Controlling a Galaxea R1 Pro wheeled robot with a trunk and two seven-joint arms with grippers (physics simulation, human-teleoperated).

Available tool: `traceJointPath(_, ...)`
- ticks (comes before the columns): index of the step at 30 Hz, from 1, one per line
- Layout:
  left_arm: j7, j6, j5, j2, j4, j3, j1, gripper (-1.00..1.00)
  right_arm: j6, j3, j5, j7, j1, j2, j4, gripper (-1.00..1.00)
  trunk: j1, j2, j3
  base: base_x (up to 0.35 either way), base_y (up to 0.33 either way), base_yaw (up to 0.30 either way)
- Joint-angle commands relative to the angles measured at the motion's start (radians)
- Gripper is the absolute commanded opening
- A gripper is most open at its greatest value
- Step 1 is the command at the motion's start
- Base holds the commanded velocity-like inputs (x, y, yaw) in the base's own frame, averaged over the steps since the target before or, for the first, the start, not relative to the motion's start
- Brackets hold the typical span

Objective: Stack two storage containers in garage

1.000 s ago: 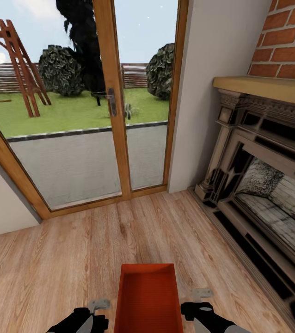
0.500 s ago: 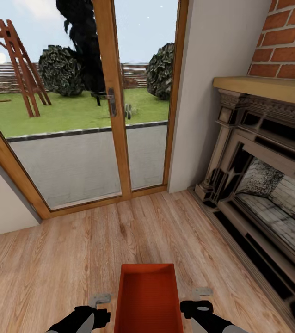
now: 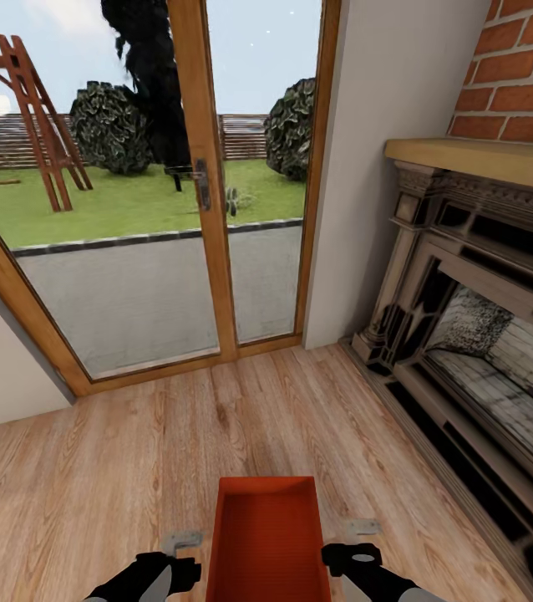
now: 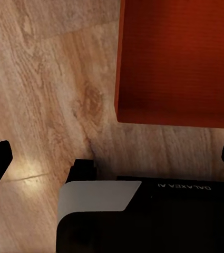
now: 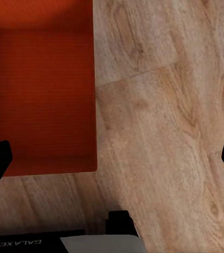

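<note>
One orange-red open-top storage container [image 3: 268,539] rests on the light wood planks of the living room, at the bottom middle of the head view. My left gripper [image 3: 180,558] stands open just left of it and my right gripper [image 3: 352,543] stands open just right of it, neither holding anything. The left wrist view looks down into the open container past the open left gripper [image 4: 112,158]. Seen from the right wrist, the container [image 5: 38,95] lies beside the open right gripper [image 5: 112,161]. The garage and its floor are out of view.
A brick fireplace [image 3: 484,334] with a dark ornate surround runs along the right. Wood-framed glass doors [image 3: 204,192] to a garden stand ahead, with white wall [image 3: 383,167] between them and the fireplace. Bare plank floor [image 3: 133,451] lies ahead and to the left.
Both grippers have edged slightly forward and inward toward the container's sides. The container and the camera have not moved.
</note>
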Motion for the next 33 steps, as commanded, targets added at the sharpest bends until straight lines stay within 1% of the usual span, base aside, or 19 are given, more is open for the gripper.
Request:
traceJointPath(1,0.01,0.006,0.011,0.0,-0.003,-0.007,0.0,1.0,-0.002,0.009,-0.01,-0.004,-0.001,0.0,-0.001,1.0,0.0,-0.001,-0.001,0.0,0.0,0.0)
traceJointPath(11,0.011,0.012,0.009,0.0,-0.001,-0.008,0.0,1.0,-0.002,0.009,-0.01,-0.004,-0.001,0.001,-0.001,1.0,0.038,-0.071,-0.032,0.0,0.0,0.0)
traceJointPath(16,0.017,0.018,0.008,-0.004,-0.055,-0.009,0.0,1.0,-0.002,0.009,-0.01,-0.004,-0.001,0.001,-0.001,1.0,0.058,-0.106,-0.048,0.0,0.0,0.0)
traceJointPath(19,0.037,0.02,0.008,-0.016,-0.091,-0.01,0.0,1.0,-0.002,0.009,-0.01,-0.004,-0.001,0.001,-0.001,1.0,0.069,-0.127,-0.057,0.0,0.0,0.0)
traceJointPath(21,0.051,0.039,0.008,-0.02,-0.127,-0.01,0.0,1.0,-0.002,0.009,-0.01,-0.004,-0.001,0.0,-0.001,1.0,0.077,-0.141,-0.064,0.0,0.0,0.0)
traceJointPath(23,0.054,0.052,0.008,-0.02,-0.146,-0.01,0.0,1.0,-0.002,0.009,-0.01,-0.004,-0.001,0.0,-0.001,1.0,0.084,-0.155,-0.07,0.0,0.0,0.0)
traceJointPath(33,0.058,0.065,0.008,-0.018,-0.167,-0.009,0.0,1.0,-0.005,0.009,-0.01,-0.003,-0.001,0.0,-0.001,1.0,0.123,-0.225,-0.101,0.0,0.0,0.0)
